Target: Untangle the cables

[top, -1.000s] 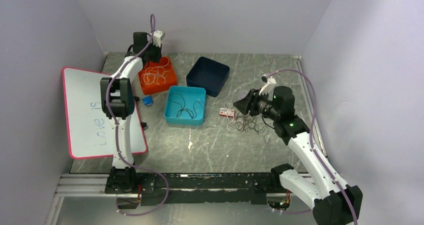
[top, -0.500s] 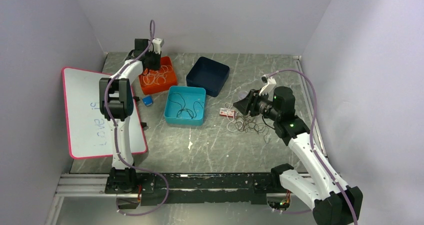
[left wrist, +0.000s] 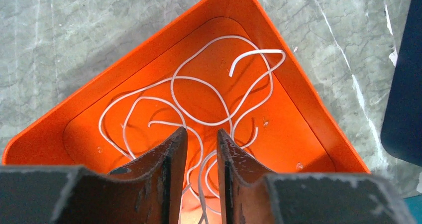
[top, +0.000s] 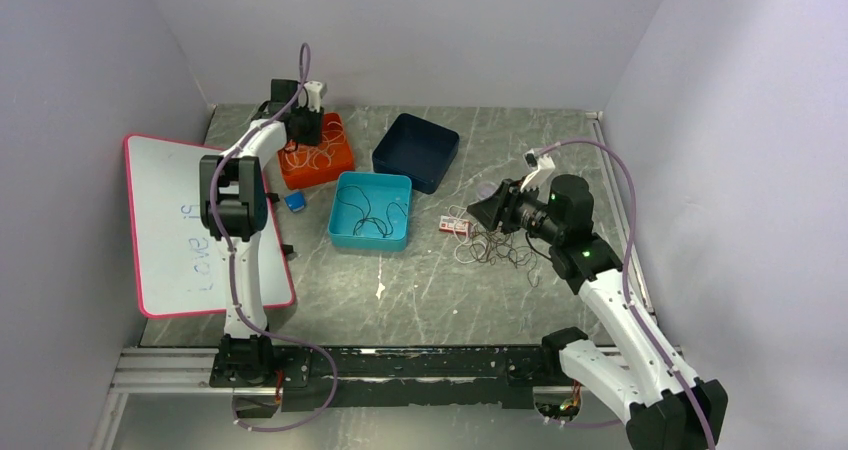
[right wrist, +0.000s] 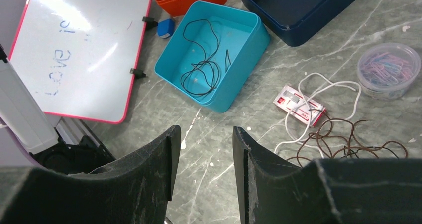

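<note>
A grey-green marbled tabletop (top: pixel 440 300) sits inside a booth of plain pale lilac walls (top: pixel 420 30). A metal rail (top: pixel 400 362) runs along the near edge, where two white-and-black arms are bolted. On the left lies a pink-framed whiteboard (top: pixel 190 220) with faint blue handwriting, and a small blue object (top: pixel 294 202) sits just beside its right edge. Three shallow trays cluster toward the back: an orange tray (left wrist: pixel 301 94), a teal tray (top: pixel 370 177) nearer the front, and a navy tray (top: pixel 416 150) to the right. Loose white cables (left wrist: pixel 259 51) loop across the orange tray's floor, and a black cable (right wrist: pixel 201 64) coils inside the teal tray. On the bare table to the right lies a tangle (right wrist: pixel 338 134) of brown and white strands. It touches a small red-and-white packet (right wrist: pixel 300 104), and a clear tub of coloured paper clips (right wrist: pixel 389 69) is close by. The left gripper (left wrist: pixel 200 134) hangs over the orange tray with its jaws a narrow gap apart (white strands show through the gap, none pinched). From above, its wrist hides the tray's back corner. The right gripper (right wrist: pixel 203 134) hovers above the table beside the tangle, jaws parted and holding nothing. Its dark fingers fill the lower part of its own camera view and hide the nearer edge of the tangle.
</note>
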Controlling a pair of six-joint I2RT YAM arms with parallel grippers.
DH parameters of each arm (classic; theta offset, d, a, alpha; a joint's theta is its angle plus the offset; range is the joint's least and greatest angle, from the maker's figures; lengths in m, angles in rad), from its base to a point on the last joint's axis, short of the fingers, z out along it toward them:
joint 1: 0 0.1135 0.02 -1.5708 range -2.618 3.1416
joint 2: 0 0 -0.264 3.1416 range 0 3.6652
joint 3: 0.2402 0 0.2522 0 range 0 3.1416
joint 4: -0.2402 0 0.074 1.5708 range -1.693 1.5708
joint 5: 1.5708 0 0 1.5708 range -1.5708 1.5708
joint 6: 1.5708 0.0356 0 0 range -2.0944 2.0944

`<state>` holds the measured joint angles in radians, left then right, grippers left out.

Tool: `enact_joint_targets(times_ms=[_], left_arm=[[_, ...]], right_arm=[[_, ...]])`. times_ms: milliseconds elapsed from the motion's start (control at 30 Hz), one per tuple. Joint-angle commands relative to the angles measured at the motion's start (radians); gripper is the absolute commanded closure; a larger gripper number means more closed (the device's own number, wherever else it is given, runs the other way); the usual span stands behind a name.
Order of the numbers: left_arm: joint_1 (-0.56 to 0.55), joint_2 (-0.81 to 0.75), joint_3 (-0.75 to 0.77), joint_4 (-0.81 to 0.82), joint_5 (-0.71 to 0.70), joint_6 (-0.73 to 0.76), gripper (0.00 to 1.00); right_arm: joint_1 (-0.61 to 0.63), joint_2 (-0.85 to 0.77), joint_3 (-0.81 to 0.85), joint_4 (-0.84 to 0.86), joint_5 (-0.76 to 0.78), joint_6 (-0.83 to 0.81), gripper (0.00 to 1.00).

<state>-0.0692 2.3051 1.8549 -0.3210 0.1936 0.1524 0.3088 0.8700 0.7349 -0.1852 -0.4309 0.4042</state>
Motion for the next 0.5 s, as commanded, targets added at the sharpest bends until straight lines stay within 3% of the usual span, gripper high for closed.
enact_joint_targets(times_ms=[0, 267, 467], left_arm=[[-0.006, -0.085, 0.028, -0.019, -0.025, -0.003, 0.65], [-0.006, -0.22, -0.042, -0.012, -0.018, -0.016, 0.61], [-0.007, -0.411, -0.163, -0.005, 0.004, -0.103, 0.6]], right_arm=[[-0.004, -0.025, 0.007, -0.007, 0.002, -0.001, 0.54], [-0.004, -0.034, 0.024, -0.069, 0.092, -0.014, 0.54], [-0.004, 0.045, 0.086, -0.17, 0.224, -0.021, 0.54]])
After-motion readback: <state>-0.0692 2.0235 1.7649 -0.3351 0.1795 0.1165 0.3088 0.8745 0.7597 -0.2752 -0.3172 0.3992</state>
